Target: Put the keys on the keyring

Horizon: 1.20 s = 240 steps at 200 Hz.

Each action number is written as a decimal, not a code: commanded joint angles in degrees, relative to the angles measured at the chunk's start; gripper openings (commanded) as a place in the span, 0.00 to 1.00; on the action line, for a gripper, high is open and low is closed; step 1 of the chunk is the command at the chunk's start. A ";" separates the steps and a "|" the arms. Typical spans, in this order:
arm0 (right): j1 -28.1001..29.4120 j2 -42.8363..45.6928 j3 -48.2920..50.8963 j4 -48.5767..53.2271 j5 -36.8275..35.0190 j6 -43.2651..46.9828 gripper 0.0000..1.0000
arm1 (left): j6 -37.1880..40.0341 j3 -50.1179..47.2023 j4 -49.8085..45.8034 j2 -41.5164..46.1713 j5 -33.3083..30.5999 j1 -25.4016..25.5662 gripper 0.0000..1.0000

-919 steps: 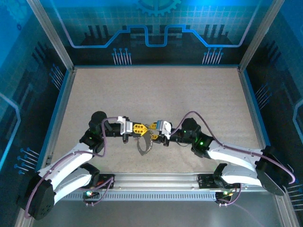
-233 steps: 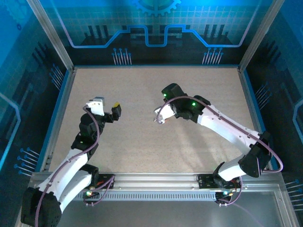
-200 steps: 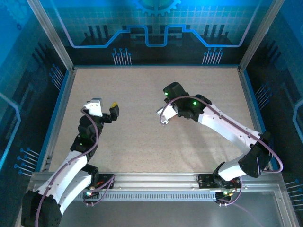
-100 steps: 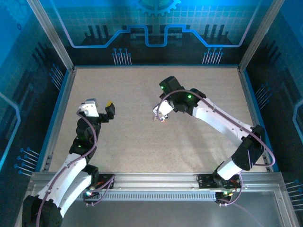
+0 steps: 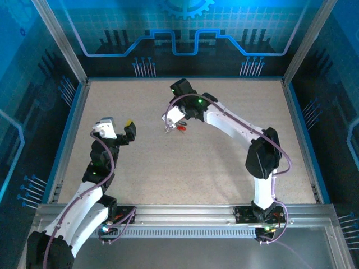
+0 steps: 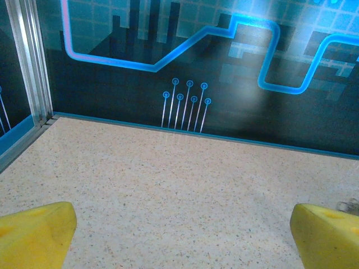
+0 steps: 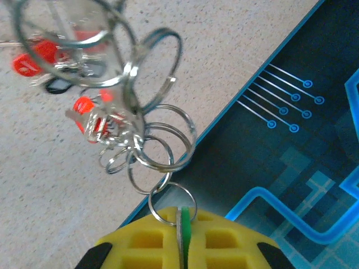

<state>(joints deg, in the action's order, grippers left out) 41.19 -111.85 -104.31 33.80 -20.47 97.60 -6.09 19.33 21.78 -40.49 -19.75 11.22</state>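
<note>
right gripper [image 7: 184,246]: is closed on green key [image 7: 183,228], keyring [image 7: 160,137] and red keys [image 7: 85,107] are hung beneath | left gripper [image 6: 179,235]: is spread wide, nothing held | risk: key may be pulled loose by keyring's swing

This is looking like a robotics lab test cell. Aluminium frame posts [image 5: 57,39] and wall panels [image 5: 235,22] printed with glowing blue circuit traces are enclosing a speckled beige tabletop [image 5: 168,168]. The white left arm [image 5: 90,185] and right arm [image 5: 230,123] are standing bolted to a slotted aluminium rail [image 5: 185,213] at the near edge.
</note>
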 commanded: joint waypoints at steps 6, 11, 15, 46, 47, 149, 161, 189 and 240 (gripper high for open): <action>-0.34 -3.37 -4.79 -3.54 0.52 -3.19 0.00 | -0.29 -0.79 1.77 -0.20 -0.83 -0.89 0.99; -0.38 -3.81 -4.86 -3.77 0.33 -3.82 0.01 | -0.17 -0.78 1.79 -0.29 -0.84 -0.85 0.99; -0.28 -4.04 -4.73 -3.83 0.09 -4.40 0.01 | -0.18 -0.75 1.74 -0.31 -0.83 -0.90 0.99; 0.10 -4.10 1.28 -6.24 -1.03 -10.06 0.00 | -0.21 -0.82 1.08 0.06 -1.23 -0.94 0.99; 0.11 -4.05 1.60 -6.31 -0.96 -10.24 0.00 | -0.18 -0.81 0.99 0.06 -1.29 -0.94 0.99; -0.41 3.90 21.34 -4.46 -2.05 -22.37 0.00 | 1.45 -0.95 0.04 -0.72 -1.81 -0.94 0.99; -0.67 4.34 23.94 -4.68 -2.18 -24.33 0.00 | 1.18 -0.91 0.24 -1.08 -1.16 -0.92 0.99; -1.94 5.48 29.73 -6.33 -0.29 -27.40 0.00 | 0.64 -1.08 0.10 -1.32 -0.68 -0.94 0.99; -5.88 5.51 35.65 -8.14 1.02 -31.11 0.01 | 0.37 -1.02 0.21 -2.22 -0.10 -0.94 0.99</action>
<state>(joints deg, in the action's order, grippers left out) 37.10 -106.41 -71.07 26.46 -21.37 69.82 -5.69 18.90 21.28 -42.33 -20.71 10.66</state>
